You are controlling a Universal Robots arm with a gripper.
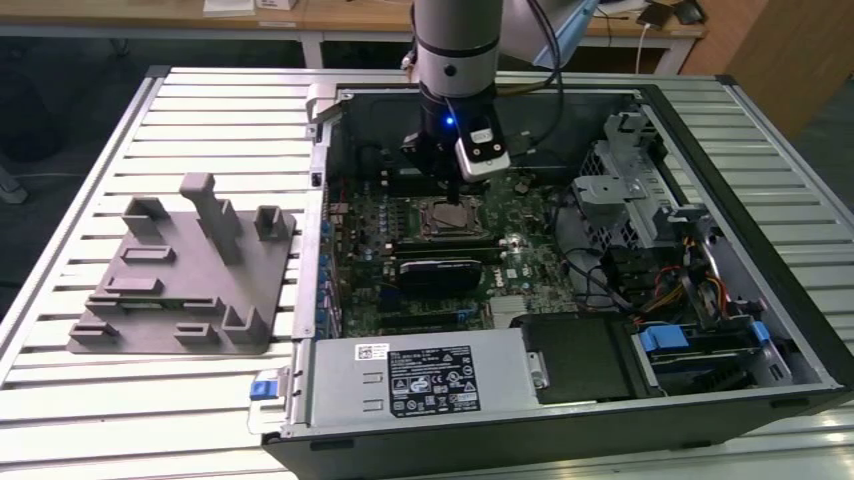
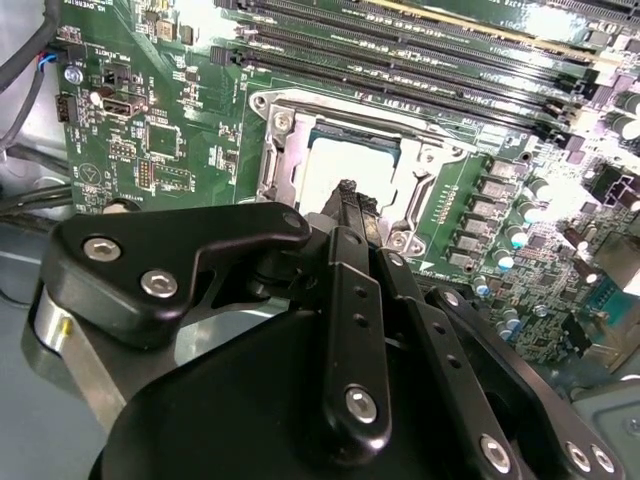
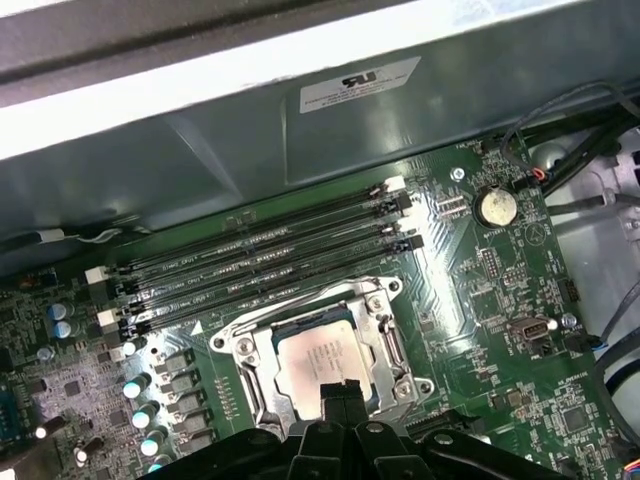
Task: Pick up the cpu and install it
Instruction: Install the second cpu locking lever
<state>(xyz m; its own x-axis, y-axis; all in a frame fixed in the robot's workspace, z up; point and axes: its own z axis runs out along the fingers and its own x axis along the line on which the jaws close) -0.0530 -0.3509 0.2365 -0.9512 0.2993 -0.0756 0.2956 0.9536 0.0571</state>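
The cpu, a small square chip with a silvery top, lies flat inside the open socket frame on the green motherboard. It also shows in the second wrist view as a bright plate within the metal frame. My gripper hangs right over the chip's edge with its two black fingers pressed together and nothing between them. I cannot tell whether the fingertips touch the chip. In the exterior view the arm reaches straight down into the open computer case, with the gripper above the socket.
Memory slots run beside the socket. A black block sits nearer the case front, with the power supply in front of it. A drive cage and cables lie at the exterior view's right. A grey fixture stands on the table at its left.
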